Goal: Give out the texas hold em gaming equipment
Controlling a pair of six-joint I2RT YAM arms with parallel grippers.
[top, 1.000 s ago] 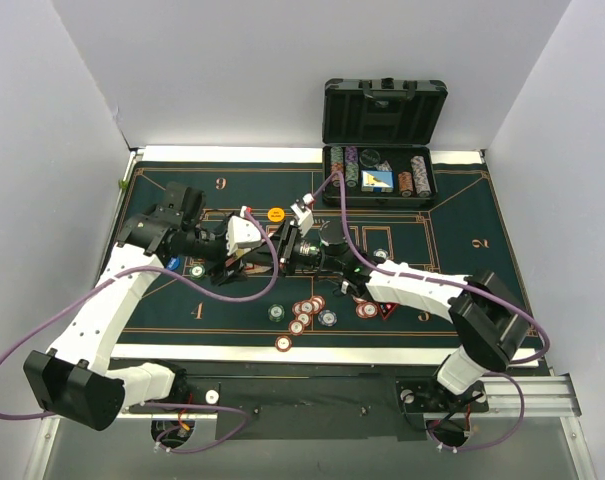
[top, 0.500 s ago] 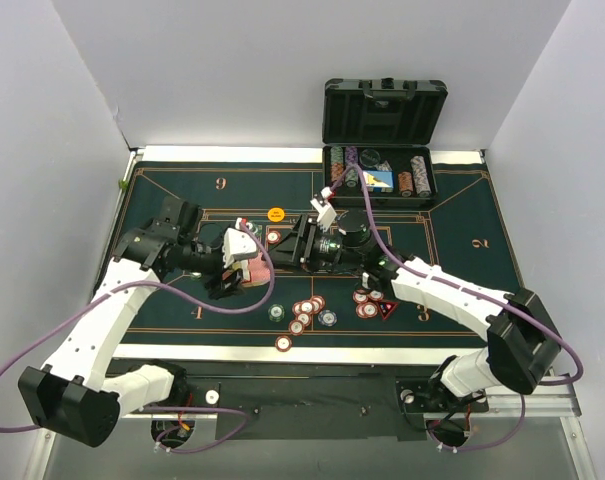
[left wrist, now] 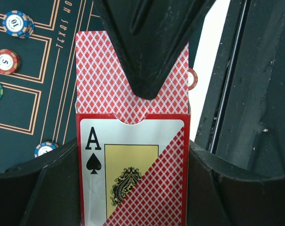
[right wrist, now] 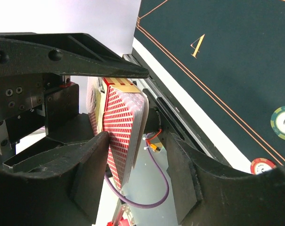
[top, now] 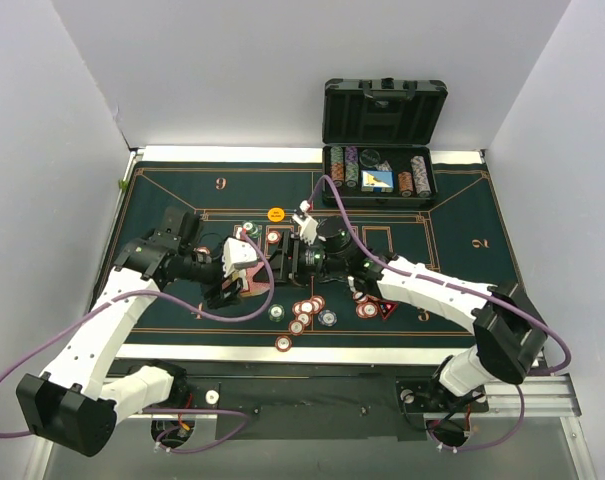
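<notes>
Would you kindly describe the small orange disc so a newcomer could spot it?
Start at the dark green felt mat, then its central outlined rectangle. On its far line lies the small orange disc, wholly orange, while the round poker chips beside it have pale centres.

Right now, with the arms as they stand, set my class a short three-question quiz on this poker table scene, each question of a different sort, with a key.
1. True or false: the left tool is clamped on the card box.
2. Which card shows on the box front? A) ace of spades B) king of hearts C) two of clubs
3. Short answer: is the black case open or shut?
Key: 1 true; 2 A; 3 open.
</notes>
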